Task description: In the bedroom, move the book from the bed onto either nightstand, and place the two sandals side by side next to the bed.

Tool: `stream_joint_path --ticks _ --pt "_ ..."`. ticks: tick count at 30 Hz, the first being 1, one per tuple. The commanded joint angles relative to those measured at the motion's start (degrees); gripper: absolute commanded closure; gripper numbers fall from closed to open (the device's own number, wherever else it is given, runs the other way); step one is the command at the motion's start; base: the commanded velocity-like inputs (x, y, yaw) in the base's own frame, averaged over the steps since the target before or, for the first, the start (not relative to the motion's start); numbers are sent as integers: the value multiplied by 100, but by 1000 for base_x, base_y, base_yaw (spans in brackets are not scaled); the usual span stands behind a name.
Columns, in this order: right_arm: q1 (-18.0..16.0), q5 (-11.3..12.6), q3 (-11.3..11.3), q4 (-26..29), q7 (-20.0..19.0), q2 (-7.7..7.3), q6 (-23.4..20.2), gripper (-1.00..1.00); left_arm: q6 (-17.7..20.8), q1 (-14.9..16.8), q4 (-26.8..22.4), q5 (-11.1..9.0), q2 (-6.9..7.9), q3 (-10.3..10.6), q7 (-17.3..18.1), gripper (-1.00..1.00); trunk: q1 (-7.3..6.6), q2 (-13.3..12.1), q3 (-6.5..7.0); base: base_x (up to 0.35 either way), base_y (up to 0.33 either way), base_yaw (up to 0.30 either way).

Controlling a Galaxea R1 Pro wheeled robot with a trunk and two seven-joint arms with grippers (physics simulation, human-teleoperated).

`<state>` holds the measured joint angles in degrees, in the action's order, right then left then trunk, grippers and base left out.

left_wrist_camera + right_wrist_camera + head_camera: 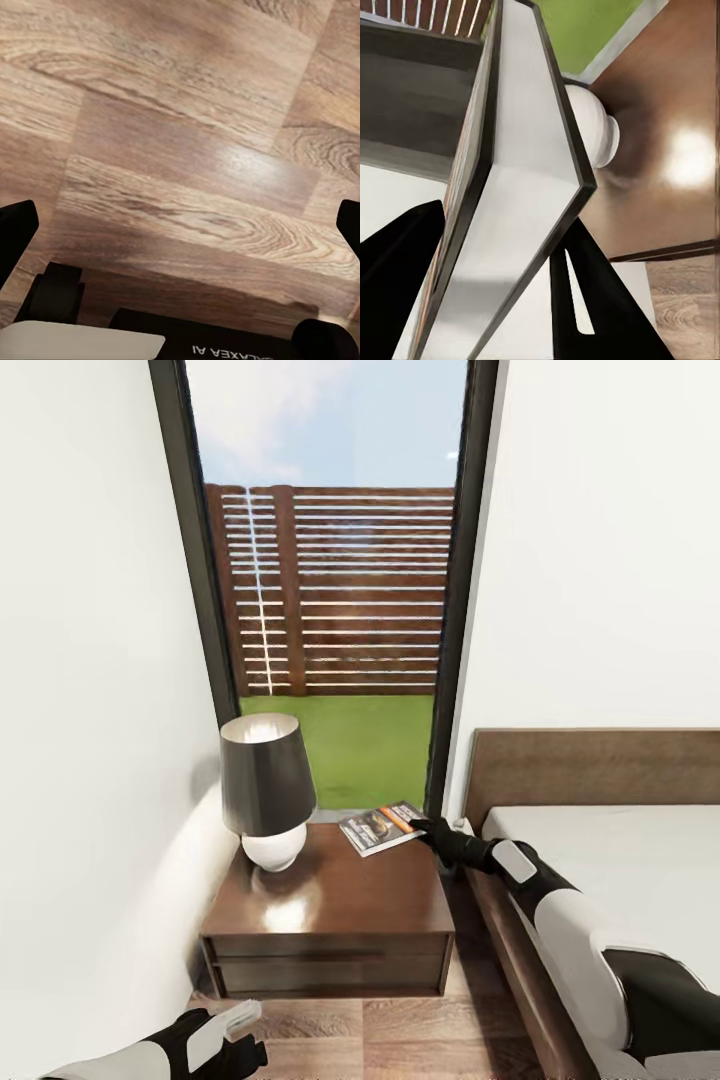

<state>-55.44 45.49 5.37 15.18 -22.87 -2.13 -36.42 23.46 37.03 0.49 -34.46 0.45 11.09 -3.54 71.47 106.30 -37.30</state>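
The right gripper (422,826) pinches the book (380,827) by one edge, holding it over the back right corner of the nightstand (330,905), at about three o'clock from the lamp (266,790). The book is a thick, stiff hardcover, so an edge grip should do. The left gripper (240,1050) hangs low over the floor (180,150), fingers spread and empty.

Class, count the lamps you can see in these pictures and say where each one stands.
1. The lamp stands on the nightstand, at its back left corner, left of the book that the right gripper holds. Others may be out of view.
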Motion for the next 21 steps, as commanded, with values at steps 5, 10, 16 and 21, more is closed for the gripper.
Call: stream_joint_path --ticks 5,10,16,21 --pt "-30 66 61 2 -12 2 -49 100 13 6 3 -61 -2 42 -17 -100 110 205 -96 0 0 0" --pt "-37 89 61 2 -56 2 -50 100 -11 6 3 -61 -9 43 -15 -100 220 406 -186 0 0 0" --pt "-37 84 54 0 -46 15 -56 100 -54 6 0 -63 -10 43 -10 -100 242 446 -204 0 0 0" --pt "-37 83 45 -25 -25 28 -50 100 -436 6 3 -69 -10 43 -7 -100 242 446 -204 30 0 0"
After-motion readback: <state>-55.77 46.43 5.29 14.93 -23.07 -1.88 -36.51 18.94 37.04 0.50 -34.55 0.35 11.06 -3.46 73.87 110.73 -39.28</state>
